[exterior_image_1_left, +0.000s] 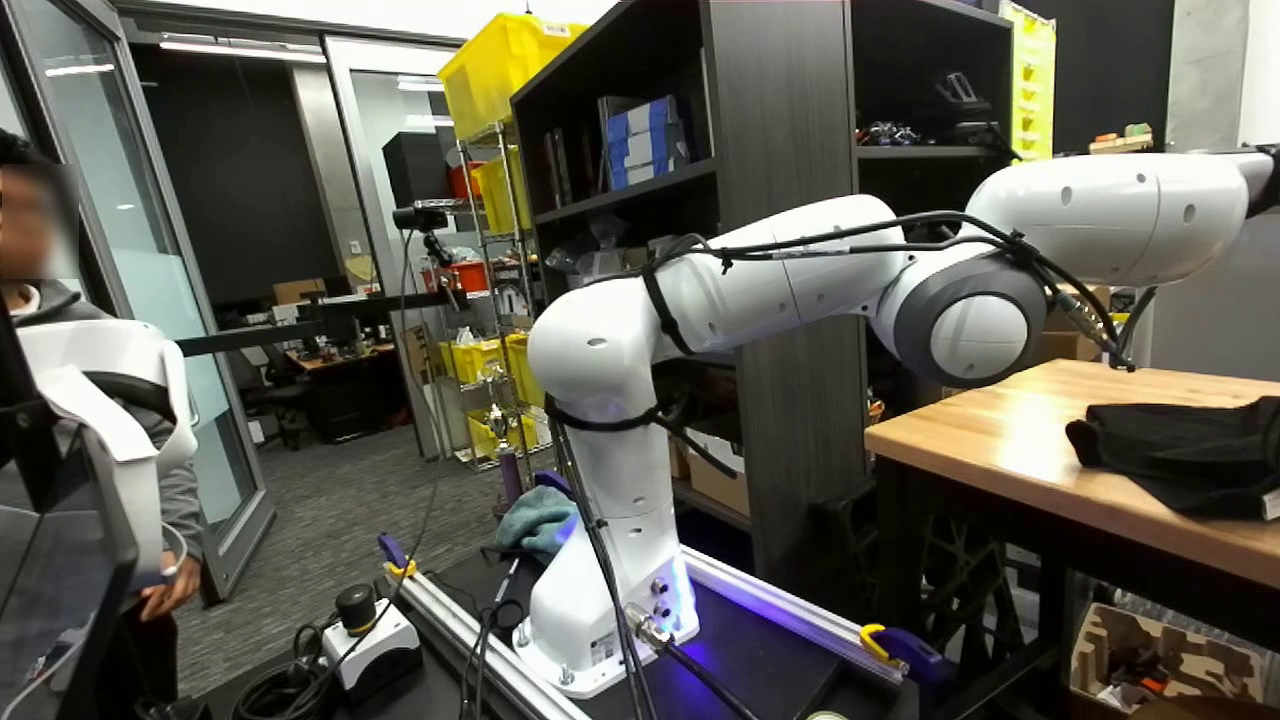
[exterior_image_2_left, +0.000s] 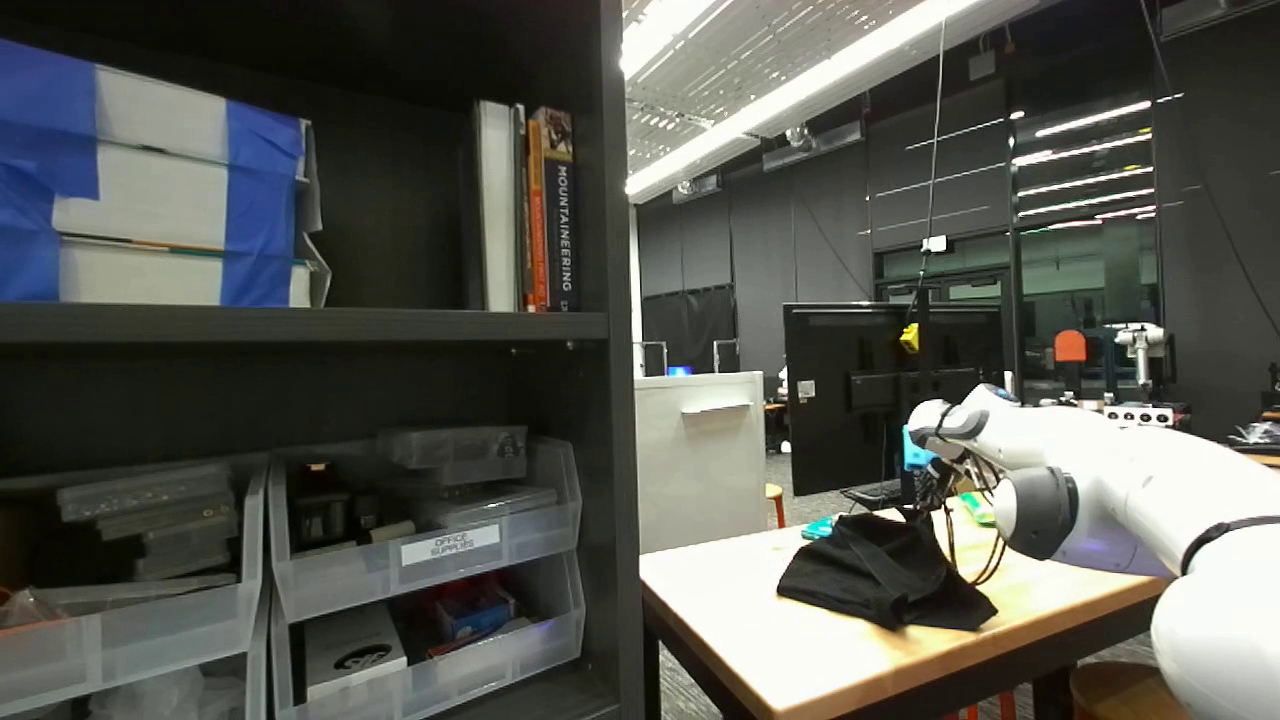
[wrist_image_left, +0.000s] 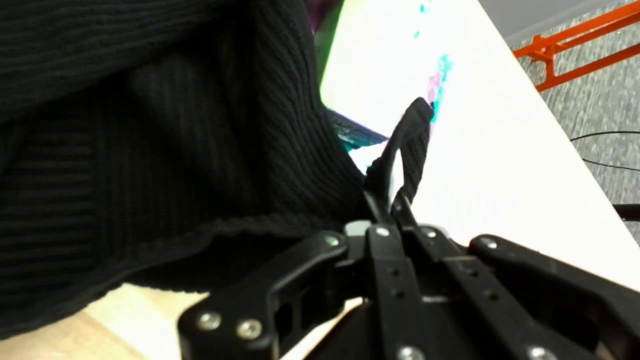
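Note:
My gripper (wrist_image_left: 392, 202) is shut on a fold of black ribbed cloth (wrist_image_left: 200, 125) in the wrist view. A narrow loop of the cloth sticks out past the fingertips. The rest of the cloth spreads to the left, draped and creased. In an exterior view the cloth (exterior_image_2_left: 885, 575) lies bunched on the wooden table, with a peak under the gripper, which is small and dark there. The cloth also shows at the right edge of an exterior view (exterior_image_1_left: 1190, 450), where the gripper is out of frame.
The wooden table (exterior_image_2_left: 720, 610) bears a teal item (exterior_image_2_left: 818, 528) and a green item (exterior_image_2_left: 978, 508) near the cloth. A large monitor (exterior_image_2_left: 850, 400) stands behind. A dark shelf unit (exterior_image_1_left: 790, 300) stands beside the arm. A person (exterior_image_1_left: 60, 290) stands far left. Orange framing (wrist_image_left: 550, 60) shows beyond the table edge.

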